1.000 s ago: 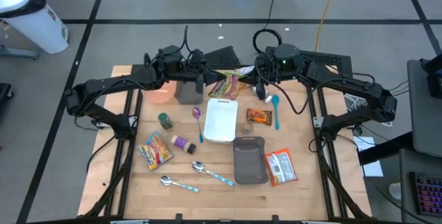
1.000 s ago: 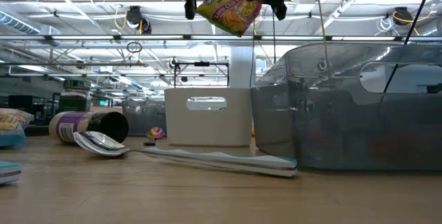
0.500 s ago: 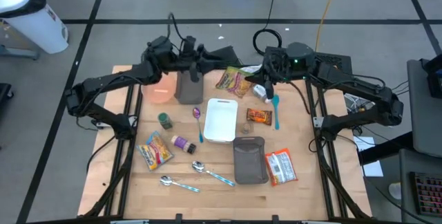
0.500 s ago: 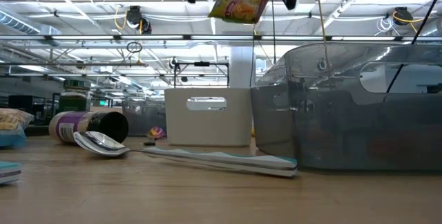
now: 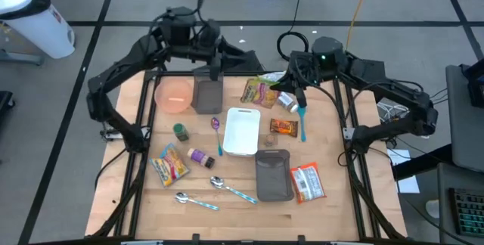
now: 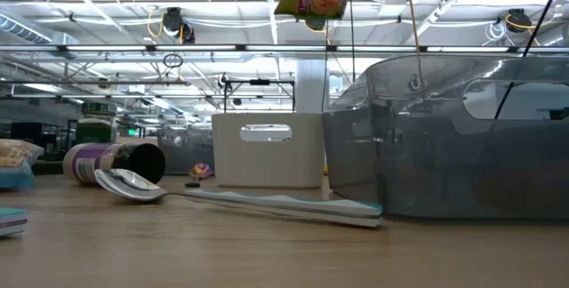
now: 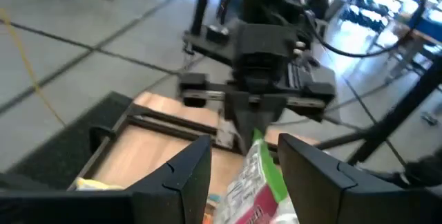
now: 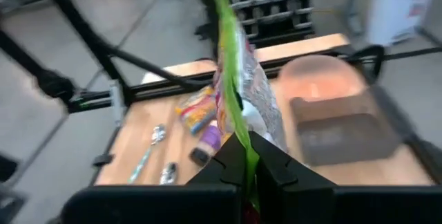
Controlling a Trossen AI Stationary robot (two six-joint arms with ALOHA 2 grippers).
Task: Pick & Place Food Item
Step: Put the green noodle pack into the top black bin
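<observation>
Noodle packets, three, spoons, four

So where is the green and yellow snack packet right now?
The snack packet hangs from the shut right gripper above the table's far edge, beyond the white tray in the high view.

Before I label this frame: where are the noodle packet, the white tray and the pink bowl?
noodle packet (image 5: 259,91): high view, middle of the wrapper.
white tray (image 5: 242,131): high view, on its bare floor.
pink bowl (image 5: 175,95): high view, on its inside.
</observation>
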